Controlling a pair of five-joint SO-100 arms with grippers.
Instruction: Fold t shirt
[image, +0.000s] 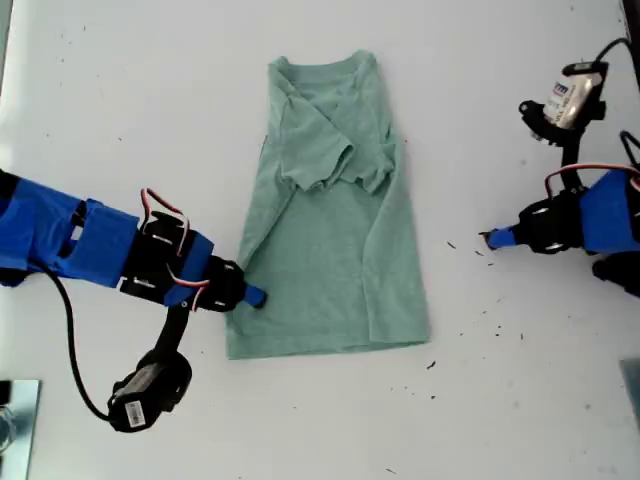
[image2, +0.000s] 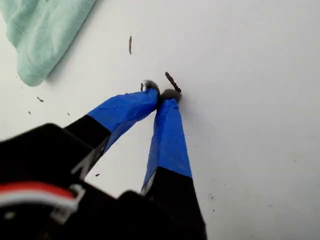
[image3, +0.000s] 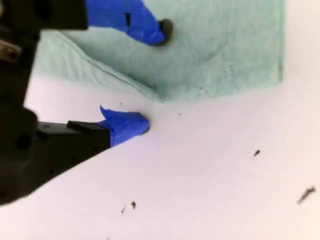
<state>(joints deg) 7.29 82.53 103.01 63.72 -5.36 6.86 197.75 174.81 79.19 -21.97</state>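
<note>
At the exterior view's left, my second gripper (image: 250, 296) straddles the t shirt (image: 330, 220) edge, jaws apart. My first gripper (image2: 161, 95) rests clenched, empty, on the speckled white table (image: 500, 400).

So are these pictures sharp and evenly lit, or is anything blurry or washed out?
Exterior view: bright, even light, the white table nearly washed out, the t shirt sharp with faint shadows. First wrist view: my first gripper fairly sharp, its black body near the lens blurred. Second wrist view: soft throughout, my second gripper and the cloth edge hazy.
</note>
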